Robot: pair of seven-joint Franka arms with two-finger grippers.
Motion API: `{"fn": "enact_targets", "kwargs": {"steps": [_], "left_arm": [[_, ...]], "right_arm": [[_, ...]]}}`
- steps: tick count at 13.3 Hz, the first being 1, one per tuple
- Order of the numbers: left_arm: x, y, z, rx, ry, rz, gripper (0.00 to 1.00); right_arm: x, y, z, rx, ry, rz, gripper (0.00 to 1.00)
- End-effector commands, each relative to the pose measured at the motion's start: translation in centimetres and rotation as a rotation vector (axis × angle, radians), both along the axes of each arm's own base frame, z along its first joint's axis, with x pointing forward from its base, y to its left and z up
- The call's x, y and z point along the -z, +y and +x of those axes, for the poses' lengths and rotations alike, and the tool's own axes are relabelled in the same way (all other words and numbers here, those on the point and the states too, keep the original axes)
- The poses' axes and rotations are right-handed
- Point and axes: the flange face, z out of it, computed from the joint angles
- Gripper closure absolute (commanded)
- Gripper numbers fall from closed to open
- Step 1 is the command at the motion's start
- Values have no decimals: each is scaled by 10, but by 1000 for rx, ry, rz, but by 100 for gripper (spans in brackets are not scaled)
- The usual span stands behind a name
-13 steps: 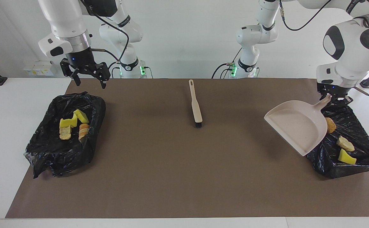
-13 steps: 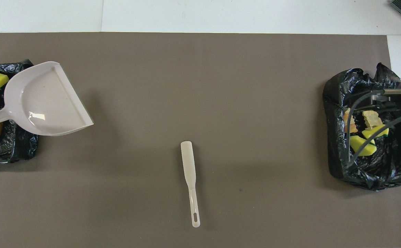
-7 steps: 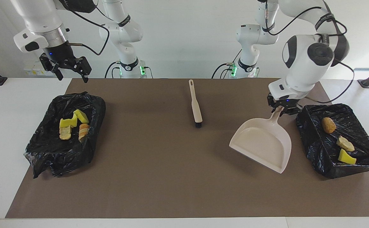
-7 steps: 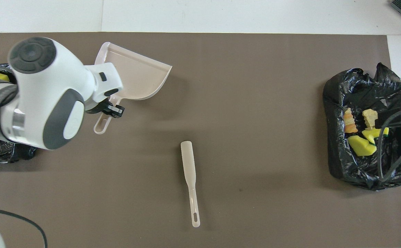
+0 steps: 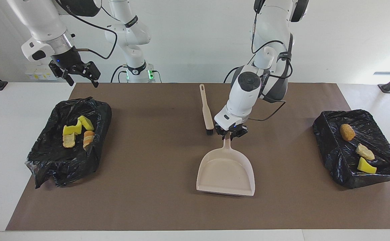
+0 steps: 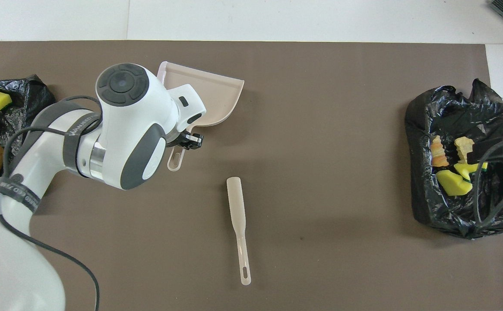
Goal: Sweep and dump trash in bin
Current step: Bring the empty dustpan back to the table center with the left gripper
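The left gripper (image 5: 231,133) is clamped on the handle of the beige plastic dustpan (image 5: 226,170), mid-mat, just beside the beige-handled black-bristled brush (image 5: 206,108). The spongy trash chunks lie well apart from it: three (image 5: 358,149) in the black-lined bin (image 5: 332,147) at the left arm's end, four (image 5: 77,131) in the other black-lined bin (image 5: 47,160). The right gripper (image 5: 81,76) hangs wide open, holding nothing, over the table edge near that bin.

Mat (image 5: 154,201) lies open between brush (image 5: 207,110) and bins (image 5: 81,110).

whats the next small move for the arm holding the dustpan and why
Probably lower and release: the left gripper is shut on the handle of the empty dustpan, all trash lies in the two bag-lined bins, and the mat shows none.
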Motion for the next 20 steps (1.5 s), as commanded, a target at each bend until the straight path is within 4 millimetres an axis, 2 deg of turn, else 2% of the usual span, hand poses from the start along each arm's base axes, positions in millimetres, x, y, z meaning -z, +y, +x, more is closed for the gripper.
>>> {"fn": "enact_targets", "kwargs": {"steps": [1, 2, 3, 4, 6, 8, 9, 12, 14, 15, 17, 18, 19, 20], "left_arm": [[31, -35, 2, -35, -30, -10, 100], [22, -26, 11, -39, -61, -20, 84], [3, -8, 18, -54, -69, -27, 52], [-15, 4, 19, -72, -68, -31, 1], [-38, 33, 23, -113, -40, -18, 0], [-44, 51, 33, -179, -42, -23, 0], [-49, 68, 39, -223, -42, -21, 0], [-77, 158, 62, -304, -11, 3, 0], [-101, 200, 66, -277, -7, 3, 0], [-114, 235, 67, -283, -5, 0, 0], [-145, 293, 56, -214, 6, -3, 0], [-165, 317, 41, -144, 21, -5, 0], [-179, 332, 26, -110, 39, -7, 0], [-193, 336, 18, -119, 29, -10, 0]], "right_arm": [[-2, 4, -6, -13, -12, 23, 0], [-2, 4, -6, -13, -12, 23, 0], [-2, 4, -6, -13, -12, 23, 0], [-2, 3, -6, -13, -14, 23, 0], [-2, 4, -6, -13, -12, 23, 0], [-2, 4, -6, -13, -12, 23, 0], [-2, 4, -6, -13, -12, 23, 0], [-2, 4, -6, -13, -12, 23, 0], [-2, 4, -6, -13, -12, 23, 0], [-1, 4, -5, -13, -11, 23, 0], [-2, 4, -6, -13, -12, 23, 0], [-1, 4, -5, -13, -11, 23, 0], [-2, 4, -6, -13, -12, 23, 0], [-2, 4, -6, -13, -12, 23, 0]]}}
